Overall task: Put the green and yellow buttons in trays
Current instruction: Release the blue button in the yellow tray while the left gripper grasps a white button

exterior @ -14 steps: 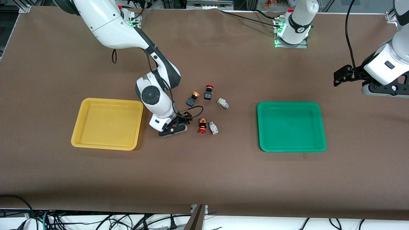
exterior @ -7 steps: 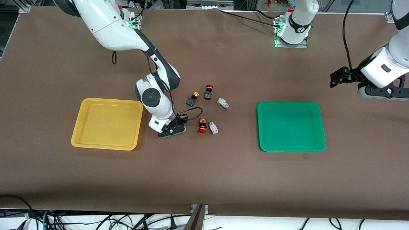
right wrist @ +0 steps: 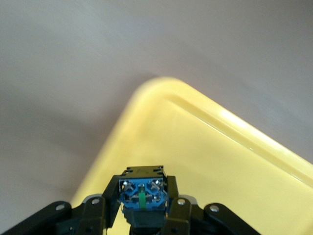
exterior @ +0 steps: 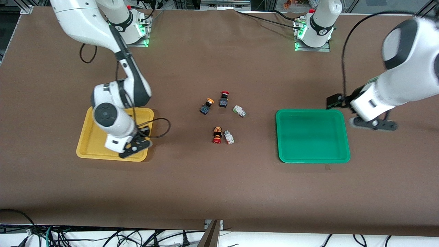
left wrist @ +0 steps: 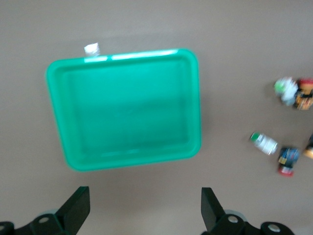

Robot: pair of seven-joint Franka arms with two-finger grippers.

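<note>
- Right gripper [exterior: 134, 148], clenching a dark switch [right wrist: 143, 193], is hanging over the yellow tray [exterior: 90, 137] corner nearest the camera; it has shifted off the cluster.
- Left gripper [left wrist: 144, 209], fingers spread, has moved beside the green tray [exterior: 312, 135].

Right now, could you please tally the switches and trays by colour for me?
Orange-yellow-capped switch on the table: 1
Pale green-tinted switches: 2
Red-capped switches: 2
Dark switch in the right gripper, cap hidden: 1
Yellow tray: 1
Green tray: 1
Total: 8
</note>
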